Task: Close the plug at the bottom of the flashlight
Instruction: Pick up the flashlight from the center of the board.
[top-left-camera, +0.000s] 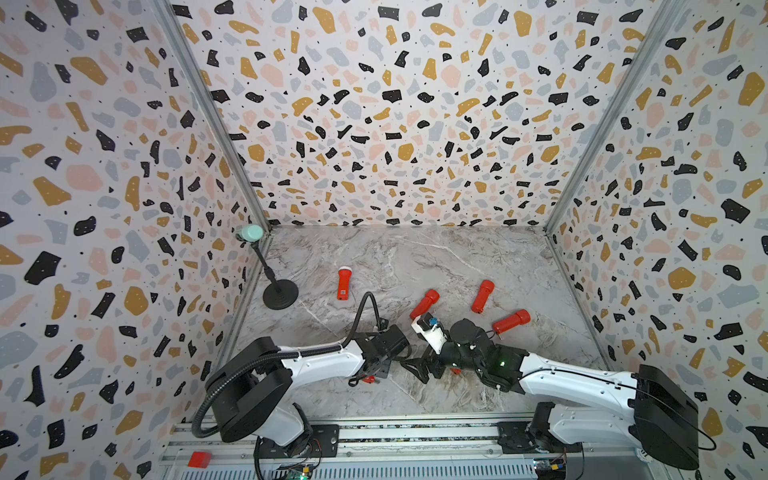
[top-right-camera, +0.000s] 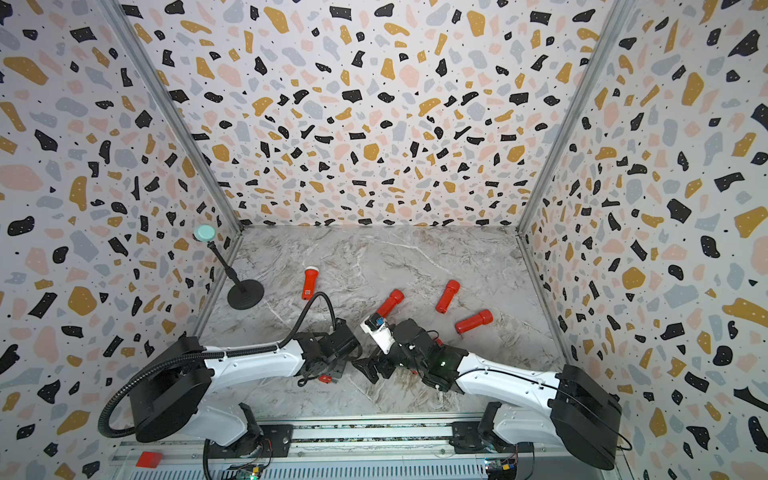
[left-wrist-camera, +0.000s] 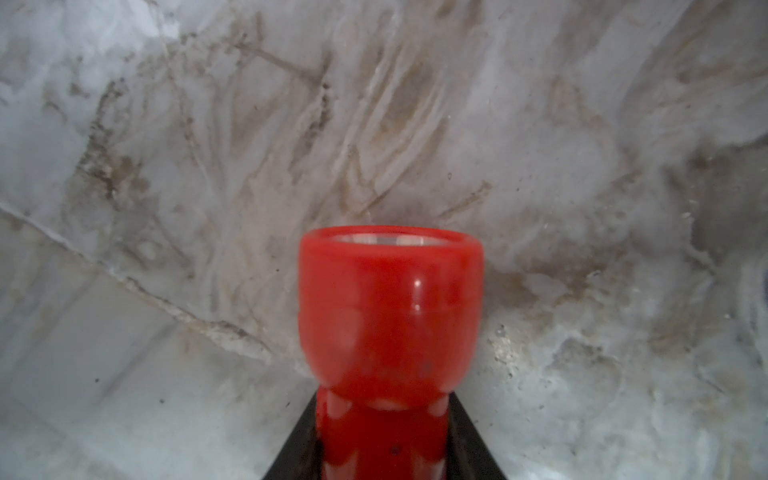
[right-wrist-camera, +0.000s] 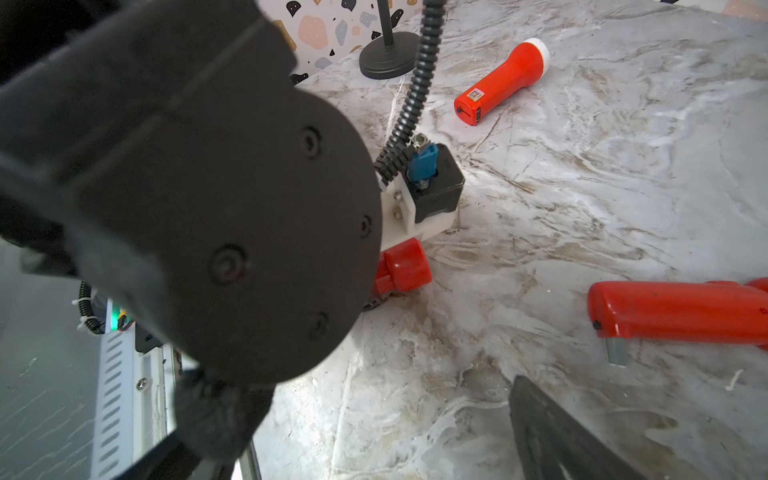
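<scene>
One red flashlight (left-wrist-camera: 390, 316) was held around its body by the left gripper (left-wrist-camera: 382, 440), well apart from the black stand (top-left-camera: 280, 293), on the robot's side of it. The right gripper (top-left-camera: 419, 368), farther from the stand, was spread wide and empty. The plug end was hidden, so the closing was judged as not yet done.

The left arm (top-left-camera: 324, 357) and right arm (top-left-camera: 573, 380) have white shells and black joint housings. A ribbed black hose (top-left-camera: 368, 301) loops along the left; a green light (top-left-camera: 502, 364) glows on the right, whose end effector (top-left-camera: 426, 366) is black.
</scene>
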